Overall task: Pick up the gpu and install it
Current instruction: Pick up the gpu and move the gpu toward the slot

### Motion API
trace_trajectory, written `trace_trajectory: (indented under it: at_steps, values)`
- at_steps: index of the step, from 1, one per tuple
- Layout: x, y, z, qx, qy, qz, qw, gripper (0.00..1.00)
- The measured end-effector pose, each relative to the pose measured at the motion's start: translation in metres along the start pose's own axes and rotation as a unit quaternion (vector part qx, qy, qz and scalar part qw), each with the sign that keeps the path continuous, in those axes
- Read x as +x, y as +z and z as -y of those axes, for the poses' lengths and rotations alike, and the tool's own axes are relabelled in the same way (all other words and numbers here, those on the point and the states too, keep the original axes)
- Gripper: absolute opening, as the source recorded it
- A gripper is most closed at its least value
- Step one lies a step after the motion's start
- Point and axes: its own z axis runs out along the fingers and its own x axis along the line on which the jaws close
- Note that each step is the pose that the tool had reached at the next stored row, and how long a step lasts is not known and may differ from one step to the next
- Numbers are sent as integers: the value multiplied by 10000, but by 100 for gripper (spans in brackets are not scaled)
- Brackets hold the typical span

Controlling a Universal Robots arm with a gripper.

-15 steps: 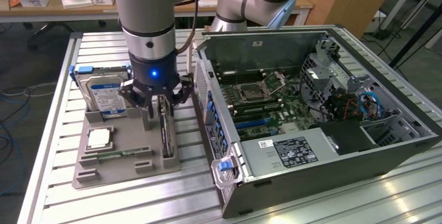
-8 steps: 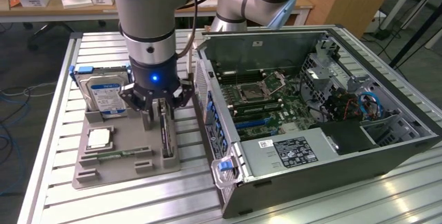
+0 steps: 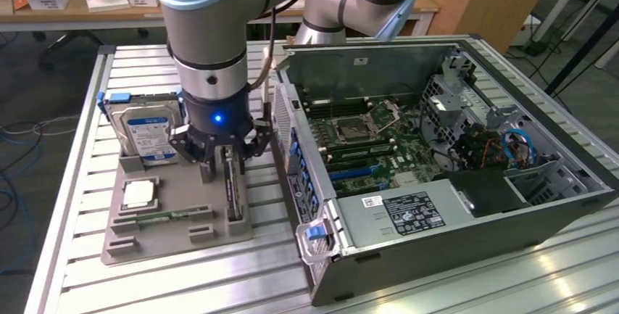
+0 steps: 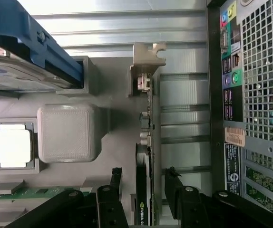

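The gpu [image 4: 143,161] stands on edge in its tray [image 3: 164,245] slot, beside the case [image 3: 406,256]. Your claw [image 4: 143,172] straddles it with jaws wide, seemingly not touching. Keep it centred and square to the card, so both fingers meet it evenly.

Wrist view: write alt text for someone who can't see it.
Open pincer straddling the graphics card, which stands on edge in a grey tray. A hard drive, a processor chip and the computer case's back panel flank it.
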Motion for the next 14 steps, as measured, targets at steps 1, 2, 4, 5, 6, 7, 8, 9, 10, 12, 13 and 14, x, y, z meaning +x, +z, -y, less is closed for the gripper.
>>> trace_trajectory:
  at_steps: [1,2,4,5,6,7,8,9,10,12,13,14]
  values:
    - [0,14,7,0,0,0,10000,49]
    - [1,31,12,1,0,1,10000,49]
    - [2,64,16,0,1,5,10000,49]
    - [2,80,18,0,1,6,10000,49]
    - [1,98,19,0,0,8,10000,49]
    - [2,113,20,0,0,9,10000,49]
    - [2,127,20,0,-1,10,10000,49]
    - [2,139,21,-1,-1,11,10000,49]
    - [2,149,21,0,-1,11,10000,49]
    - [2,153,22,0,-1,11,10000,49]
    - [2,153,22,0,-1,11,10000,49]
    - [3,153,22,0,-1,11,10000,49]
